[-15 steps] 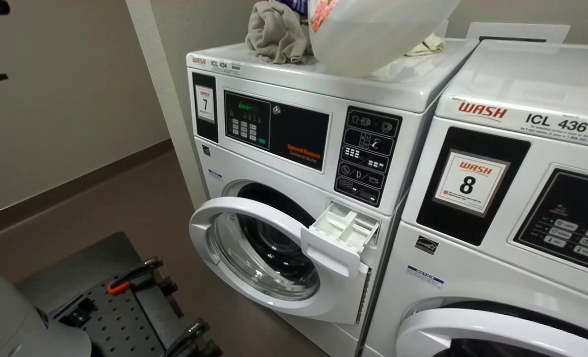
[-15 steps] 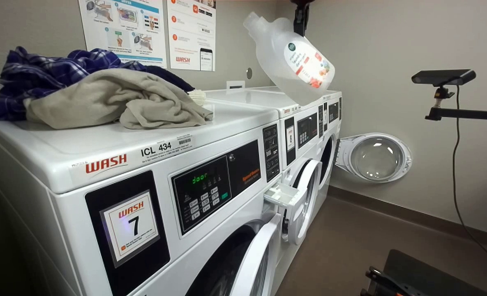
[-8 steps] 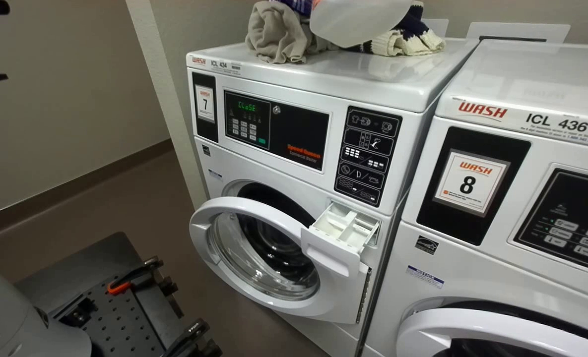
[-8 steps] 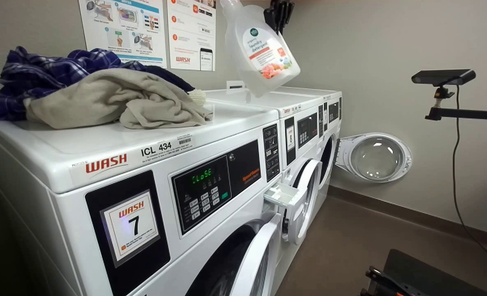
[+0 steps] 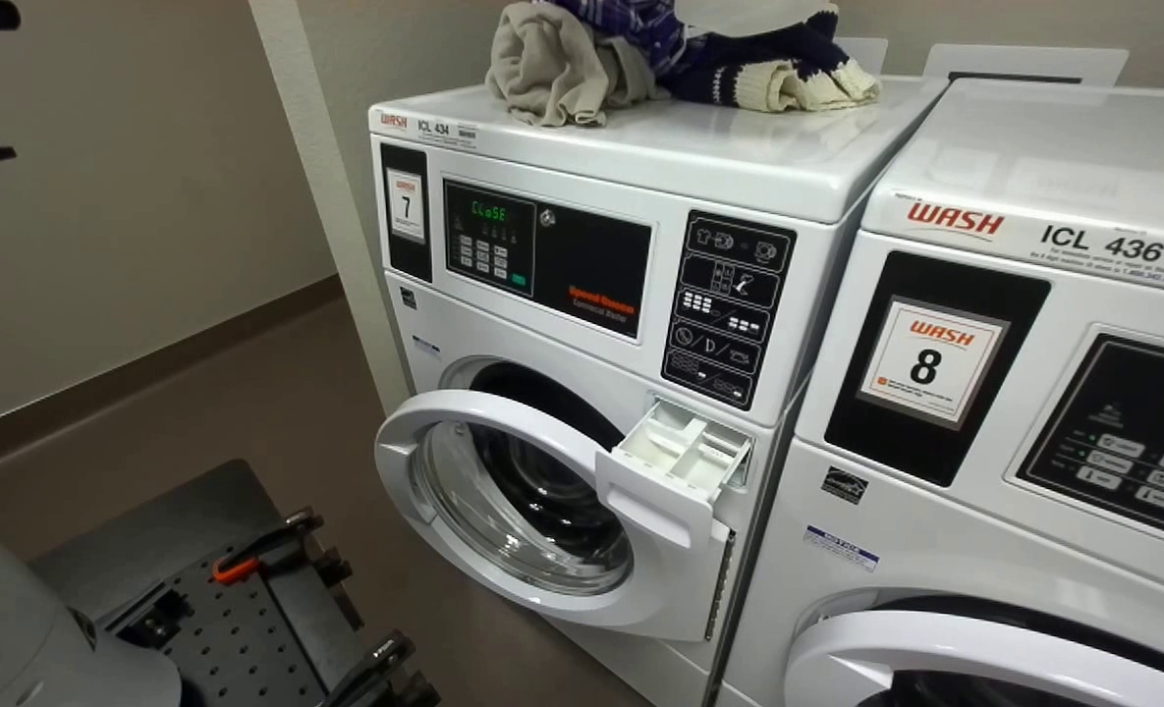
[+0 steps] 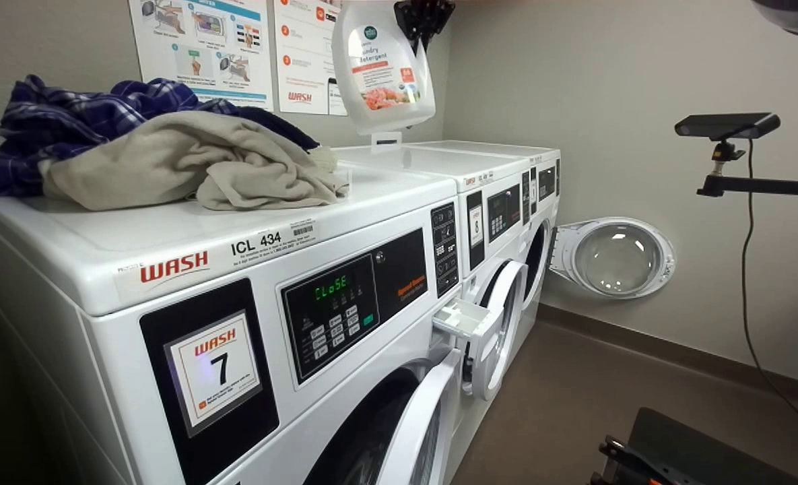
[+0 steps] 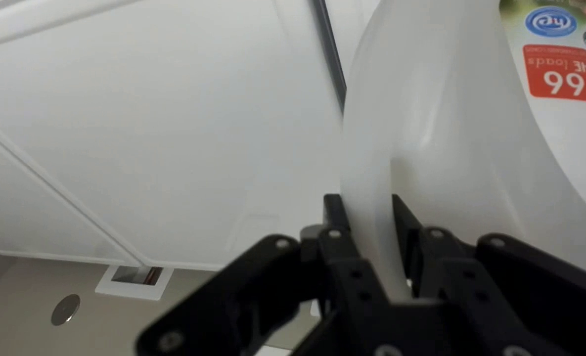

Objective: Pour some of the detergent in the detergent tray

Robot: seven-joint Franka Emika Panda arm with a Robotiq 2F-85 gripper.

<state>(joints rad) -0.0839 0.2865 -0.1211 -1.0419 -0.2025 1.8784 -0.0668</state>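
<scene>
A translucent white detergent bottle (image 6: 378,74) hangs in the air above the washers, nearly upright, its top cut off by the frame in an exterior view. Only its base (image 5: 753,14) shows at the top of an exterior view. In the wrist view the bottle (image 7: 436,123) fills the right side. My gripper (image 6: 424,27) is closed around the bottle's handle; in the wrist view its fingers (image 7: 364,205) sit on either side of the handle. The white detergent tray (image 5: 652,503) is pulled out of washer 7, below the bottle; it also shows in an exterior view (image 6: 485,337). Its compartments look pale.
Clothes (image 6: 203,158) lie piled on top of washer 7 (image 5: 582,162). The washer's round door (image 5: 488,417) stands open beside the tray. Washer 8 (image 5: 1024,550) stands alongside. A camera on a stand (image 6: 728,126) and the robot's base plate (image 5: 238,628) are also in view.
The bottle has moved up and toward the left of an exterior view, away from the tray. It has turned from strongly tilted to nearly upright. The tray has not moved.
</scene>
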